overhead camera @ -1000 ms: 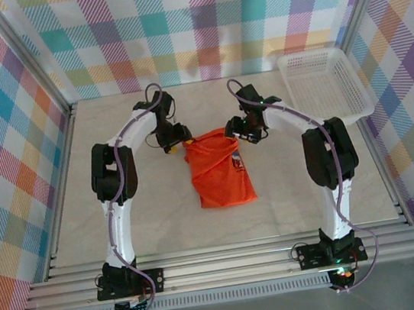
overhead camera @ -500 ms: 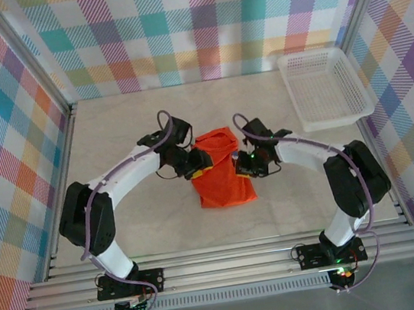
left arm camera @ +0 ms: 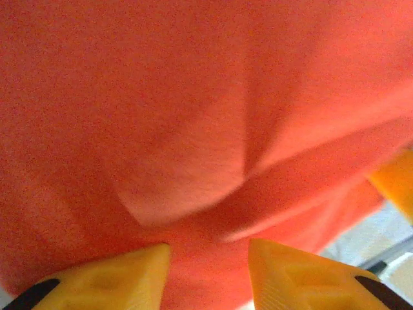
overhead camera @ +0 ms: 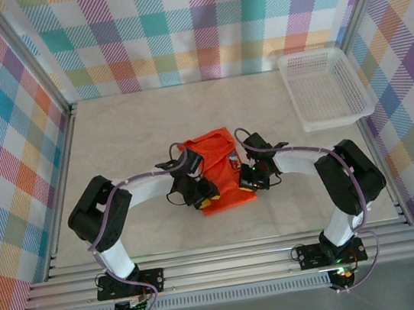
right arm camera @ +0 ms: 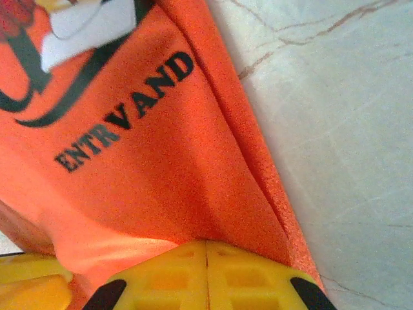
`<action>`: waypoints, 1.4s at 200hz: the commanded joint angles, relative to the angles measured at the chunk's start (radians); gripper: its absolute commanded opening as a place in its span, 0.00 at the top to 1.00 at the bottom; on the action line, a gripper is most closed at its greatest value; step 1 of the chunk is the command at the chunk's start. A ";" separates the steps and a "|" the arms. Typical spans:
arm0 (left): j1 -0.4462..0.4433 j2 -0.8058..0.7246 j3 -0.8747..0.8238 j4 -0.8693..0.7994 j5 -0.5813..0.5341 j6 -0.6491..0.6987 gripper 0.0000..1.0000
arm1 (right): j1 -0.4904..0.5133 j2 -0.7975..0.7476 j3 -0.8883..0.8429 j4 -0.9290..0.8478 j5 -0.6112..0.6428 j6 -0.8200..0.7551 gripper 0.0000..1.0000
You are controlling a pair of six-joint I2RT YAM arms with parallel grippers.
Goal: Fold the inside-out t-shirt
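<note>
The inside-out t-shirt (overhead camera: 219,161) is a bright orange-red folded strip lying mid-table. My left gripper (overhead camera: 201,192) sits at its lower left corner. In the left wrist view the yellow fingers (left arm camera: 122,278) stand a little apart, with bunched orange cloth (left arm camera: 193,97) packed between them and pressed close to the lens. My right gripper (overhead camera: 251,180) is at the strip's lower right edge. Its jaws (right arm camera: 206,244) are pressed together on the shirt's (right arm camera: 161,174) folded hem. Dark lettering (right arm camera: 122,123) and a white label (right arm camera: 90,26) show on the fabric above them.
A white mesh basket (overhead camera: 326,84) stands at the back right corner. Pale marbled tabletop (overhead camera: 112,137) lies bare around the shirt and shows beside the hem (right arm camera: 335,129). Checked walls and metal rails enclose the table.
Both grippers have travelled from the shirt's far end down to its near end. The right jaws closed on the hem, and the left jaws narrowed onto the cloth.
</note>
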 commanded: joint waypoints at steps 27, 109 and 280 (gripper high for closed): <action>0.064 -0.001 -0.180 -0.094 -0.115 0.037 0.60 | 0.006 0.049 -0.087 -0.033 0.155 0.048 0.93; 0.128 -0.036 0.294 -0.453 -0.160 0.295 0.45 | 0.040 -0.135 0.076 -0.154 0.209 -0.111 0.48; 0.342 0.421 0.582 -0.192 0.133 0.324 0.38 | -0.142 0.481 0.707 -0.069 -0.139 -0.362 0.38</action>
